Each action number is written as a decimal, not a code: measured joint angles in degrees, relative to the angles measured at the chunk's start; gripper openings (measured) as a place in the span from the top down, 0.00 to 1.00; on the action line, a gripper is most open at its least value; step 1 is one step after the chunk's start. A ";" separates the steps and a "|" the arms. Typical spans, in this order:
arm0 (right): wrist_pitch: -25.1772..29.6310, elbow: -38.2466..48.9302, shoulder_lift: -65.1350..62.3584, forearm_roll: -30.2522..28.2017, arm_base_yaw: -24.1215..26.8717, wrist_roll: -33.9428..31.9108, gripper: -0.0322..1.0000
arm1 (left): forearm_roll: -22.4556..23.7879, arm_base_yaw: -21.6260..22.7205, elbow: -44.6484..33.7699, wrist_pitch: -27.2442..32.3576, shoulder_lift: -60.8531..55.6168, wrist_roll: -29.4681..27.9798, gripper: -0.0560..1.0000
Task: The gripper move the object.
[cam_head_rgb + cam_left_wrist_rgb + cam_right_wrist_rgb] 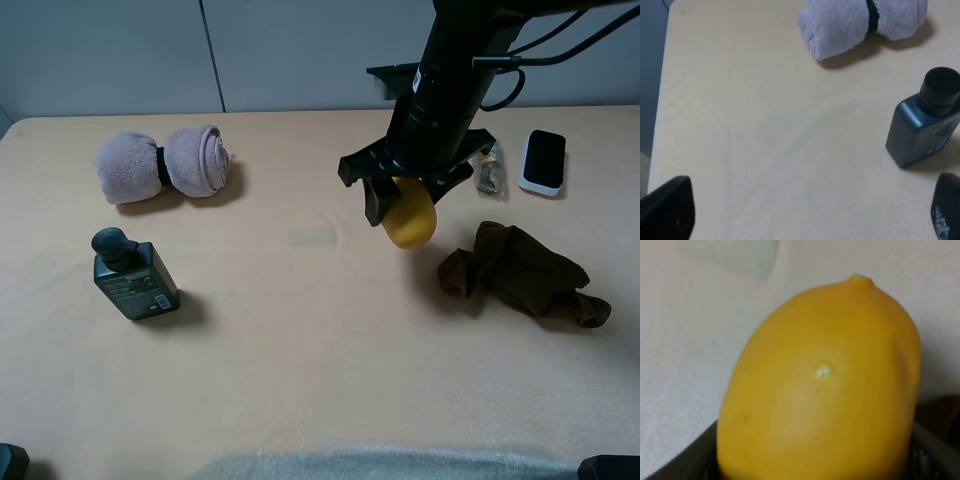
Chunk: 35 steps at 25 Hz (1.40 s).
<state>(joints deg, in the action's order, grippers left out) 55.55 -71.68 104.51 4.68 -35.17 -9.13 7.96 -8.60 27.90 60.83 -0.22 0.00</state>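
Pinching the object by its upper end, the right end effector holds it tip-down over the table, well clear of the surface so it can travel without dragging. It hangs just beside the brown cloth, well apart from the dark bottle and pink rolled towel. The left end effector hovers spread and empty near the dark bottle.

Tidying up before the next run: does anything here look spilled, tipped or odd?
Nothing spilled or broken. Only the brown cloth lies crumpled on the table, right of the lemon that the right gripper holds.
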 joint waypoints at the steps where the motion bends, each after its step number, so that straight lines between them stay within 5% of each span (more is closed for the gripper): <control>1: -0.69 1.28 -0.20 0.24 0.00 0.00 0.52 | 0.00 0.00 0.00 0.00 0.00 0.00 0.06; 26: -21.46 21.54 -0.37 5.70 0.00 0.00 0.52 | 0.00 0.00 0.00 0.00 0.00 0.00 0.06; 35: -24.04 23.15 -0.37 6.02 0.00 0.00 0.52 | 0.00 0.00 0.00 0.00 0.00 0.00 0.06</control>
<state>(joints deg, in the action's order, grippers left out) 31.51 -48.53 104.15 10.70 -35.17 -9.13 7.96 -8.60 27.90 60.83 -0.22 0.00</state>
